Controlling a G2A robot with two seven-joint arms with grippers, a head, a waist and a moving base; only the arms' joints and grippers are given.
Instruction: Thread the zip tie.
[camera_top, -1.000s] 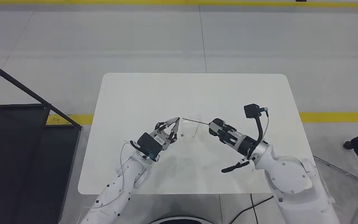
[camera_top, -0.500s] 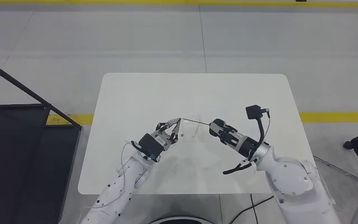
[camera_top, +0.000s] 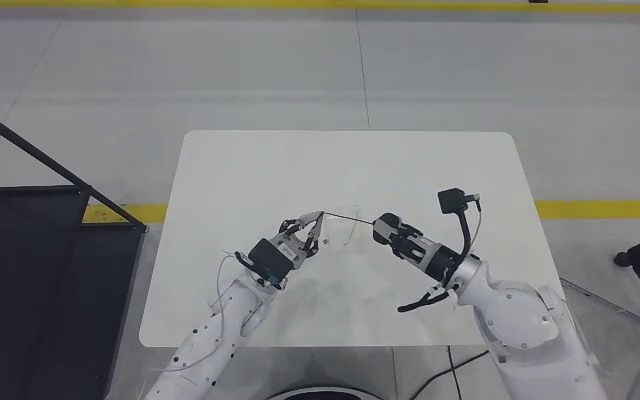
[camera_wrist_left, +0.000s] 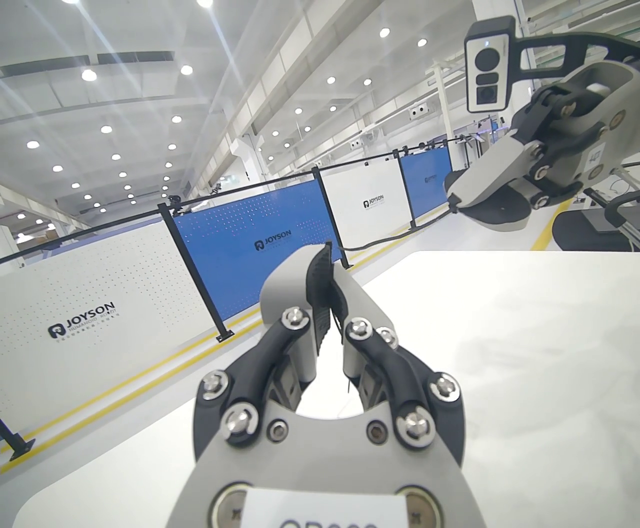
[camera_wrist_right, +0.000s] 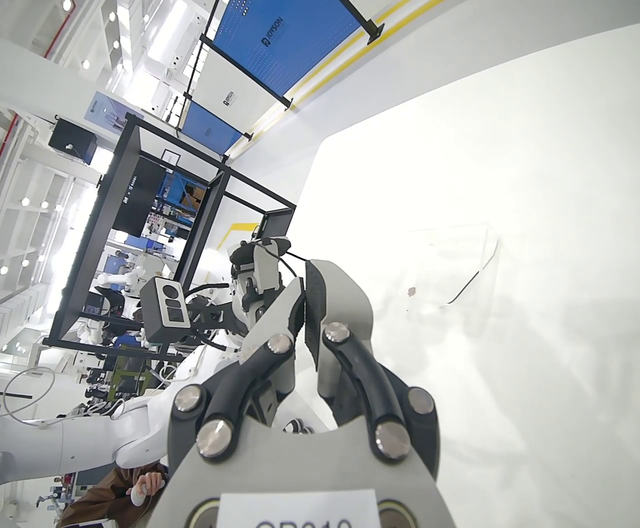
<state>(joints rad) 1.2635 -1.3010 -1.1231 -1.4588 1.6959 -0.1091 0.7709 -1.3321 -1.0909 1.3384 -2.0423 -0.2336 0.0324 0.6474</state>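
Top view has both arms meeting over the middle of the white table (camera_top: 430, 170). The left gripper (camera_top: 314, 225) and the right gripper (camera_top: 381, 224) point at each other with a short gap between them. A thin black zip tie (camera_top: 348, 217) spans that gap, held clear of the table surface, one end at each gripper's tips.

Left wrist view looks along the left gripper (camera_wrist_left: 329, 272), whose fingers are pressed together on one end of the zip tie (camera_wrist_left: 390, 239). From there the strap runs out in a shallow sag and rises to the right gripper (camera_wrist_left: 457, 202), whose fingers are likewise clamped on the far end.

Right wrist view has the right gripper (camera_wrist_right: 305, 285) with its ribbed pads pinched tight, above the white table (camera_wrist_right: 525, 150), and the left arm lies just beyond its tips.
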